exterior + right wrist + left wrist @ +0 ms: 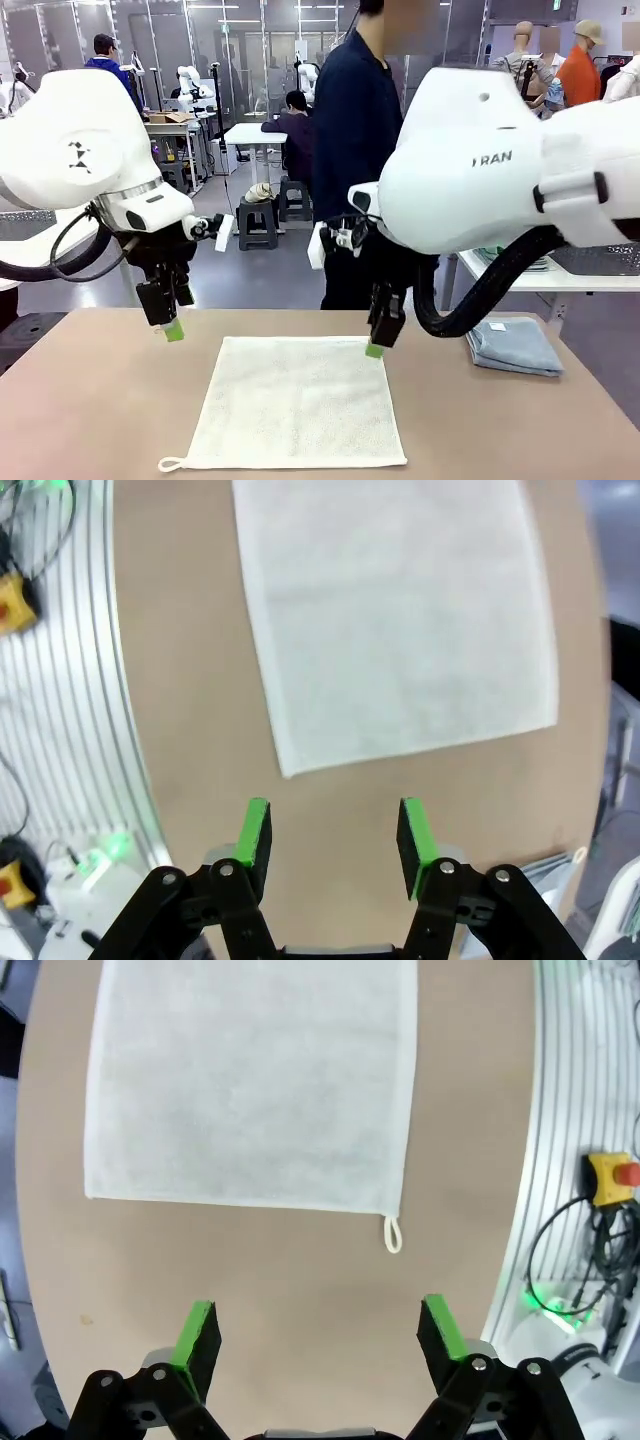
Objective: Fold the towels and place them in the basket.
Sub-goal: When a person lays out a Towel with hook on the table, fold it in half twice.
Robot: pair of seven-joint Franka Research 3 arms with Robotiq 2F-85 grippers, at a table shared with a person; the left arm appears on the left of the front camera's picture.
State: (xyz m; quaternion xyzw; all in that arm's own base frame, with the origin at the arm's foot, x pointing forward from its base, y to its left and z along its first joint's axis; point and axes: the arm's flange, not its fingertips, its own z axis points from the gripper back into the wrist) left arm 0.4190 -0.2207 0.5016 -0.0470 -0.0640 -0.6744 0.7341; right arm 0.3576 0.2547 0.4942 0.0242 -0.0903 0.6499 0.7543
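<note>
A cream-white towel (300,405) lies spread flat on the brown table, its loop (170,464) at the near left corner. It also shows in the left wrist view as the towel (250,1080) and in the right wrist view as the towel (400,620). A blue-grey towel (513,345) lies folded at the table's right. My left gripper (172,325) hangs open over bare table, left of the cream towel's far left corner. My right gripper (378,340) hovers at the far right corner, jaws apart and empty. A dark mesh thing (600,258) on the side table may be the basket.
A person (355,130) in dark clothes stands at the far side of the table. A white side table (540,275) is at the right. A yellow stop button (612,1175) sits off the table's near edge. Bare tabletop lies left and right of the cream towel.
</note>
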